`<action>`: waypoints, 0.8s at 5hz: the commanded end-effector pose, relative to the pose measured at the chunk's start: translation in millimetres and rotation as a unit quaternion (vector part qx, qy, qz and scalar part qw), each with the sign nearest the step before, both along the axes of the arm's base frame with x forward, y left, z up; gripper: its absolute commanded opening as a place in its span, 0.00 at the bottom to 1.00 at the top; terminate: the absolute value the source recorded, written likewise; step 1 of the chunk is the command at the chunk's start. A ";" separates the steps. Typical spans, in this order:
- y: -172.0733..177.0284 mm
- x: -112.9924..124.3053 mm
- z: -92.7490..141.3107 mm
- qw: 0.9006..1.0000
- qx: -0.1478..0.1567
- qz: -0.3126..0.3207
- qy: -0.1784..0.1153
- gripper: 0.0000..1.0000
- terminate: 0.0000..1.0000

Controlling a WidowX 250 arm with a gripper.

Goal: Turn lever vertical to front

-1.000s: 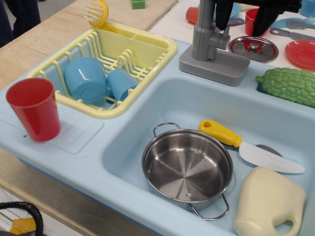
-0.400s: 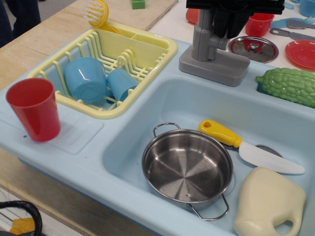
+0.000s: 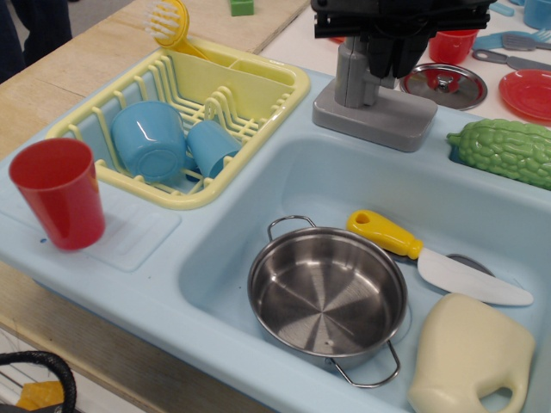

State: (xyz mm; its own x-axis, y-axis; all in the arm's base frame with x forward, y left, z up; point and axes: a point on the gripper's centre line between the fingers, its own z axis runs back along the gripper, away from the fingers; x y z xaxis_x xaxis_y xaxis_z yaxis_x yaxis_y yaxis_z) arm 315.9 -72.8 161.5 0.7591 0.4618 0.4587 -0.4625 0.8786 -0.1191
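One black robot gripper (image 3: 392, 39) down over the top of the grey plastic toy faucet column (image 3: 351, 73) on its rectangular grey base (image 3: 379, 116), at the back rim of the pale blue toy sink (image 3: 215, 284). Small grey lever hidden behind the black body, so long axis and direction from the fingers impossible to read; probably right at or between the fingers. Opening likewise impossible to tell: no gap visible.
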 end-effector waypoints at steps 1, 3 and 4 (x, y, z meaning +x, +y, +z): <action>-7.6 -30.7 -15.3 0.999 -0.031 0.015 0.005 0.00 0.00; -10.0 -46.8 -28.0 0.998 -0.056 0.043 -0.005 0.00 0.00; -10.0 -46.6 -25.8 0.998 -0.062 0.029 0.014 1.00 0.00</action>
